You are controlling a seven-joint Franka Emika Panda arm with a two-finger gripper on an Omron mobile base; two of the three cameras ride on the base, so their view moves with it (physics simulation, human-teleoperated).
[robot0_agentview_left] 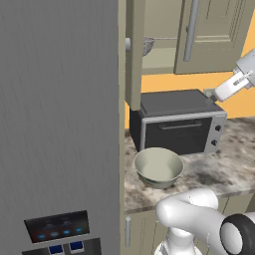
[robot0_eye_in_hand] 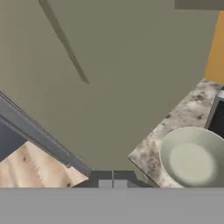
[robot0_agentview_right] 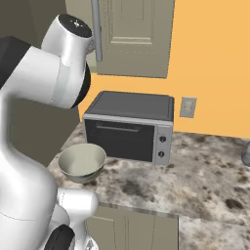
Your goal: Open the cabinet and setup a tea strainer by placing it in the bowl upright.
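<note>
My fingers (robot0_eye_in_hand: 112,180) show as two small dark tips pressed side by side at the bottom of the hand view, clenched together with nothing between them. They hang over the floor in front of the bench, looking down past its edge. Just right of them in that view sits the bowl (robot0_eye_in_hand: 192,156), round, pale and empty, resting on the speckled stone of the bench (robot0_eye_in_hand: 175,118). To the left of my fingers I see a strip of pale wooden floor (robot0_eye_in_hand: 30,168) far below, and above that a broad flat beige panel (robot0_eye_in_hand: 109,65) that takes up most of the view.

From the left base view the bowl (robot0_agentview_left: 158,167) stands near the front edge of the bench (robot0_agentview_left: 219,169), just in front of the black oven (robot0_agentview_left: 177,122) and slightly left of its middle, apart from it. From the right base view the bowl (robot0_agentview_right: 81,161) is at the left end of the bench (robot0_agentview_right: 205,171), close to the near left corner of the oven (robot0_agentview_right: 129,127).

Above the oven hangs the cabinet (robot0_agentview_left: 214,35). Its left door (robot0_agentview_left: 133,55) stands swung out towards me, edge-on, while the right door with its long grey bar handle (robot0_agentview_left: 191,30) is closed. Inside the opened part, on the shelf, lies the tea strainer (robot0_agentview_left: 148,46), its mesh basket at the left and its thin handle reaching right. It is well apart from the bowl, high above it.

A tall grey fridge (robot0_agentview_left: 60,114) stands at the left of the bench.
</note>
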